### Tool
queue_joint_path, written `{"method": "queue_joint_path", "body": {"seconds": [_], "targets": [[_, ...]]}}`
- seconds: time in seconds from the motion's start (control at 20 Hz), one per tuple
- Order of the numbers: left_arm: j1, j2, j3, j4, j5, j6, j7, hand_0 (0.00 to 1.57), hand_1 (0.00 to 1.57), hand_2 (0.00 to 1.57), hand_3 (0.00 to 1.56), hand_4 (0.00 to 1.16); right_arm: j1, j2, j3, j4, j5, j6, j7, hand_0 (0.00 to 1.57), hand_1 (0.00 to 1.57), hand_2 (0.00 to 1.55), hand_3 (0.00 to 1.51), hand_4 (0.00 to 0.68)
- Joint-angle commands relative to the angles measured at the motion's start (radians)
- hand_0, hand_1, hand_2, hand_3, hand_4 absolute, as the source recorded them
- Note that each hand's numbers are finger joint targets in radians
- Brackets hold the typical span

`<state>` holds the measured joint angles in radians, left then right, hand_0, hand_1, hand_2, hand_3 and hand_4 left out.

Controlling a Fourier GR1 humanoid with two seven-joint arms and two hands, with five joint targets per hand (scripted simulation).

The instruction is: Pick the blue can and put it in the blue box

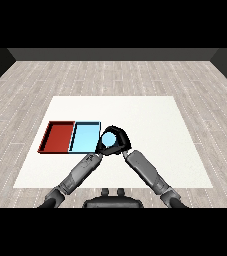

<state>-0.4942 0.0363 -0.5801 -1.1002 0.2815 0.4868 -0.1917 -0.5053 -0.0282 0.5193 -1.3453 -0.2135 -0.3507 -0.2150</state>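
Observation:
The blue can [108, 140] shows as a light blue disc just right of the light blue tray [85, 137], near the middle of the table. My right hand [121, 138] is curled round the can from the right and from above, shut on it. My left hand [99, 147] sits close against the can's left side, at the blue tray's near right corner; it merges with the right hand into one dark shape. Whether the can rests on the table or is lifted cannot be told.
The red tray [58, 136] lies directly left of the blue tray, their sides touching. Both trays hold nothing. The white table [150, 120] stretches far to the right and behind the hands, with grey wooden floor around it.

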Motion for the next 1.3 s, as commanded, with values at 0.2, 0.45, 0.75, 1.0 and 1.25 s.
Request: {"method": "queue_joint_path", "body": {"seconds": [0.2, 0.45, 0.75, 1.0, 1.25], "targets": [[-0.05, -0.035, 0.064, 0.004, 0.095, 0.051, -0.021, 1.57, 1.57, 1.49, 1.26, 0.64, -0.003, 0.027, -0.059, -0.008, -0.037, 0.065, 0.037, 1.46, 1.46, 1.45, 1.41, 0.548], [-0.014, -0.036, 0.054, 0.02, 0.103, 0.082, -0.221, 1.57, 1.57, 1.55, 1.47, 1.04, 0.041, 0.019, -0.047, 0.018, -0.018, 0.059, 0.027, 0.0, 0.0, 0.0, 0.0, 0.0], [-0.055, -0.036, 0.025, 0.043, 0.169, 0.117, -0.265, 1.57, 1.57, 1.55, 1.47, 1.04, 0.057, 0.028, -0.057, -0.04, 0.008, 0.047, 0.058, 0.0, 0.0, 0.0, 0.0, 0.0], [-0.086, -0.036, 0.097, 0.101, 0.106, 0.072, -0.271, 1.57, 1.57, 1.57, 1.46, 1.14, 0.032, 0.028, -0.085, 0.03, 0.024, 0.005, -0.027, 0.0, 0.0, 0.0, 0.0, 0.0], [-0.058, -0.03, 0.105, 0.073, 0.04, 0.078, -0.247, 1.57, 1.57, 1.57, 1.48, 1.14, 0.138, -0.028, -0.184, -0.166, -0.032, 0.112, 0.047, 0.0, 0.0, 0.0, 0.0, 0.0]]}}
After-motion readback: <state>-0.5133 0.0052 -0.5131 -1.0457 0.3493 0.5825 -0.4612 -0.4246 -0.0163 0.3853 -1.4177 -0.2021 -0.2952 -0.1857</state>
